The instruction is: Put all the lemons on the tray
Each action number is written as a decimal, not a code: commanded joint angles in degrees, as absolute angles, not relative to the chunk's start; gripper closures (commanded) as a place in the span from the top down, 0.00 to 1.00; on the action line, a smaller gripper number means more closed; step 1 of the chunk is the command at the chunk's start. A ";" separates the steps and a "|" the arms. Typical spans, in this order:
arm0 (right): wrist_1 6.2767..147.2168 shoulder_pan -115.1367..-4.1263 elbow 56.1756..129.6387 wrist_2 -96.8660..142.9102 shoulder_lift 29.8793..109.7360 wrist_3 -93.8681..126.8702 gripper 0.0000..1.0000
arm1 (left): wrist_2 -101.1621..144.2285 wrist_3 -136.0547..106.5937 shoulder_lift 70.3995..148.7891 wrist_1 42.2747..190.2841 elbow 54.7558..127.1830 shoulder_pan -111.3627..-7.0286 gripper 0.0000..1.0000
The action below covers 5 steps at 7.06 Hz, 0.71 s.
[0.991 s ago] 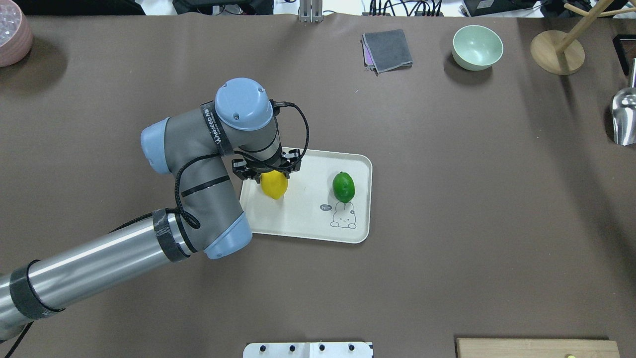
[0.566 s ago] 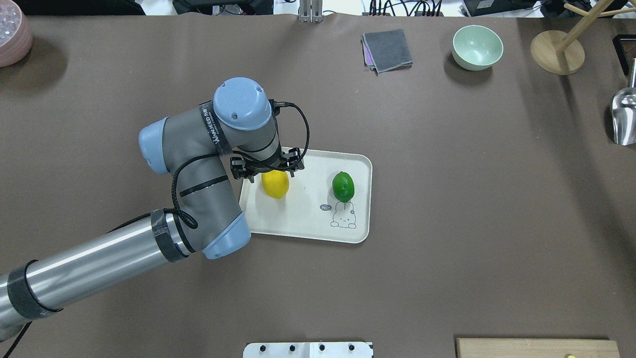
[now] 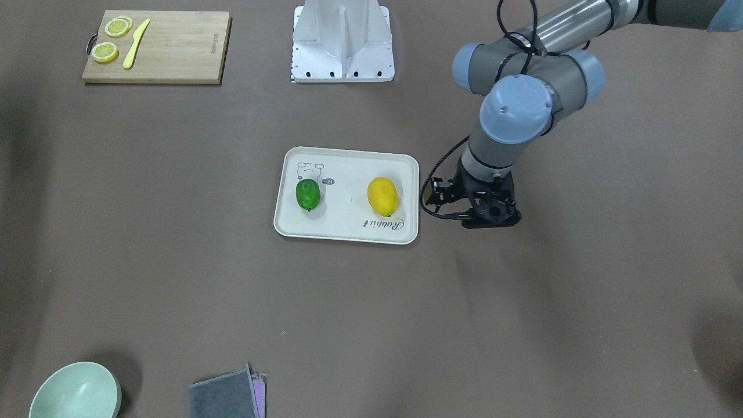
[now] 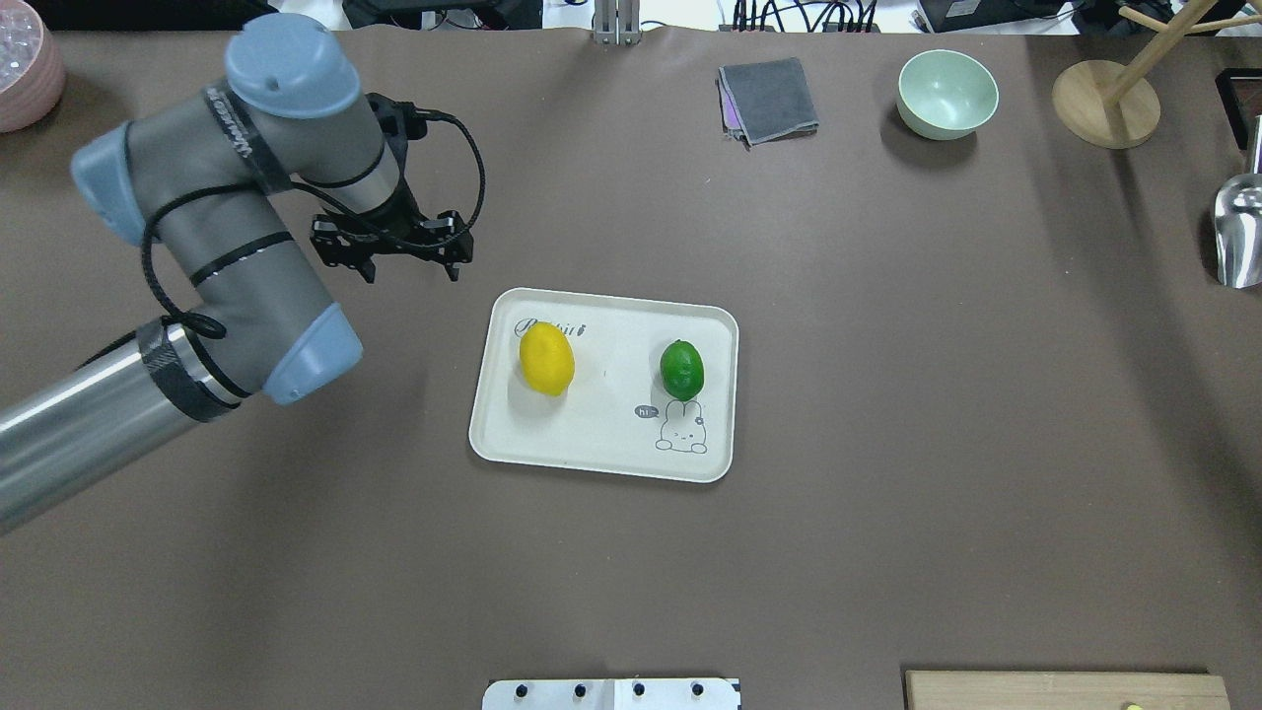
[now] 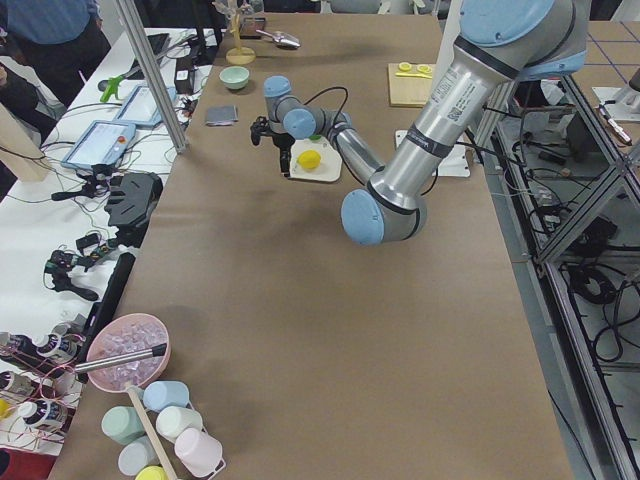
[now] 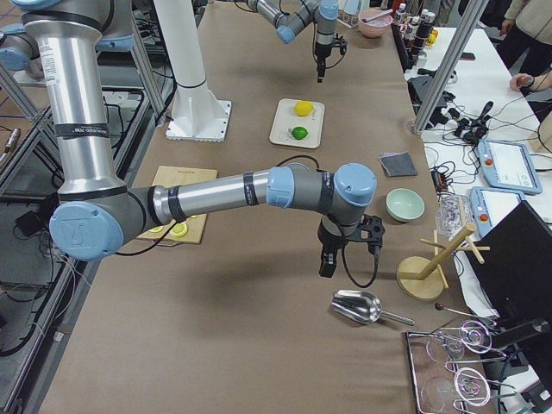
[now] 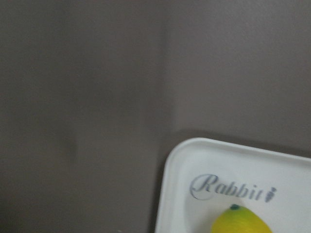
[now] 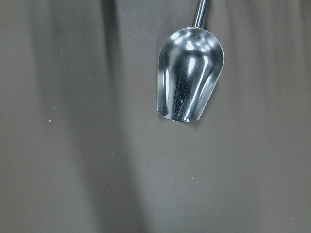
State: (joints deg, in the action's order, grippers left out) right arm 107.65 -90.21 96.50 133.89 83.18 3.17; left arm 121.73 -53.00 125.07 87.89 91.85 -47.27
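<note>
The cream-white tray (image 4: pixel 601 463) lies mid-table. On it rest the yellow lemon (image 4: pixel 546 359) and the green lemon (image 4: pixel 681 369), well apart. Both also show in the front view, the yellow lemon (image 3: pixel 383 196) and the green lemon (image 3: pixel 307 194) on the tray (image 3: pixel 348 235). My left gripper (image 4: pixel 412 268) is open and empty, off the tray beyond its far left corner. Its wrist view shows the tray corner (image 7: pixel 175 194) and the yellow lemon's tip (image 7: pixel 240 221). My right gripper (image 6: pixel 326 263) shows only in the exterior right view, open and empty.
A metal scoop (image 4: pixel 1237 232) lies at the right edge, under the right wrist camera. A green bowl (image 4: pixel 947 94), a grey cloth (image 4: pixel 769 99) and a wooden stand (image 4: pixel 1104 104) sit at the far side. A cutting board (image 3: pixel 157 46) holds lemon slices and a yellow knife.
My left gripper has let go of the yellow lemon and pulled away up and to the far left, off the tray. The yellow lemon stays on the tray. The green lemon has not moved.
</note>
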 commanded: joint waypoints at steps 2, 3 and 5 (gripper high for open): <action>107.76 -90.18 96.42 133.95 84.20 2.64 1.00 | 126.11 -33.03 112.29 87.10 94.38 -58.68 0.97; 107.58 -90.18 96.59 133.86 84.37 2.46 1.00 | 126.56 -26.09 106.93 87.19 95.09 -63.24 0.97; 105.29 -90.26 96.59 134.12 85.17 1.32 1.00 | 129.37 -17.19 97.87 87.27 95.01 -72.20 0.98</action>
